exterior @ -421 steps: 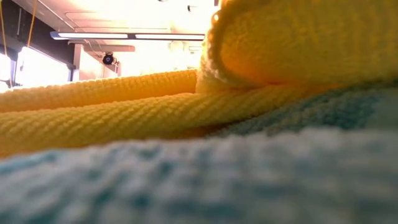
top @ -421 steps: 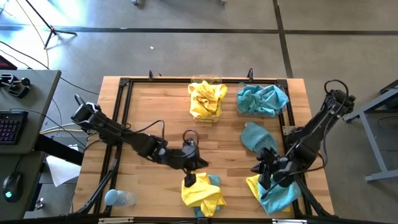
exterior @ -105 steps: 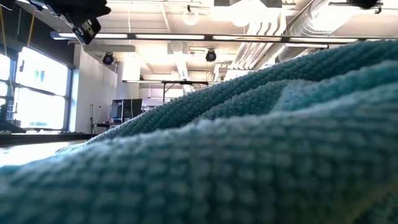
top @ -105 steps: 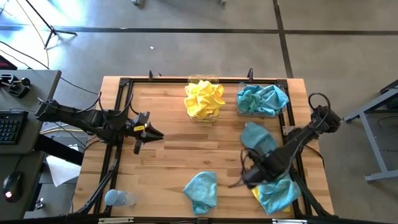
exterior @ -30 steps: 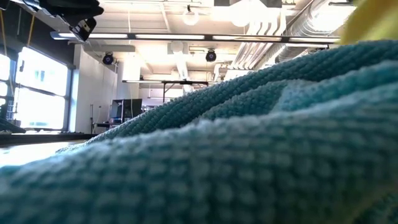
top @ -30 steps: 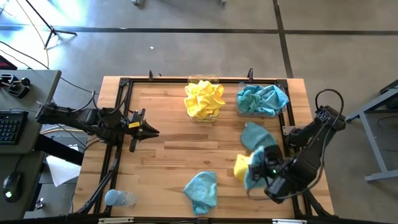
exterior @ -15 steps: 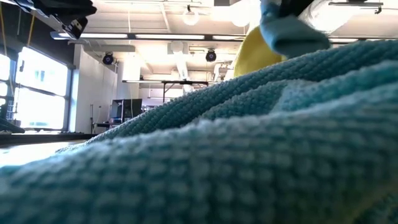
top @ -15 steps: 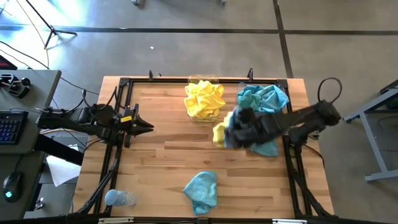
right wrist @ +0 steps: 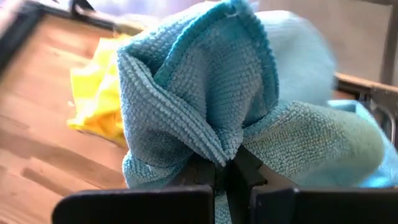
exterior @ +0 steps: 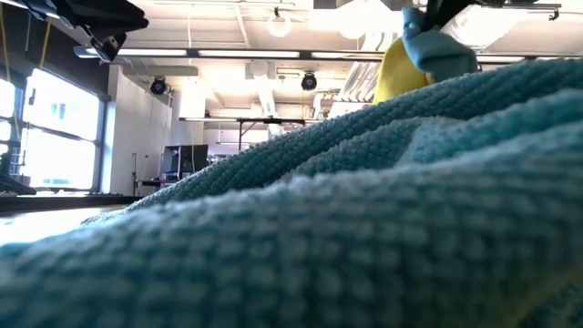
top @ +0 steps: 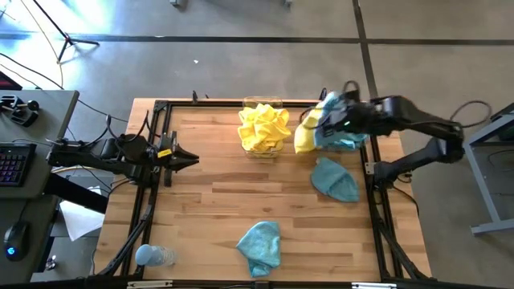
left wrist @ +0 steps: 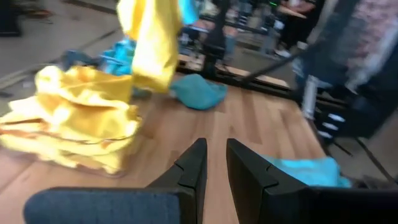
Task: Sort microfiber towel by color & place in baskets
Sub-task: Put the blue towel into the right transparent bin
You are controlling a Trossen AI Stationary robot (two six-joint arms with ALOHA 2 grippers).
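The right gripper is at the table's far edge, over the teal basket, its fingers clamped on a teal towel with a yellow towel hanging from the same bundle. The yellow basket holds bunched yellow cloths; the teal basket is largely hidden behind the arm. 2 teal cloths lie on the table: 1 right of centre, 1 near the front edge. The left gripper waits over the table's left edge, fingers slightly apart, holding nothing.
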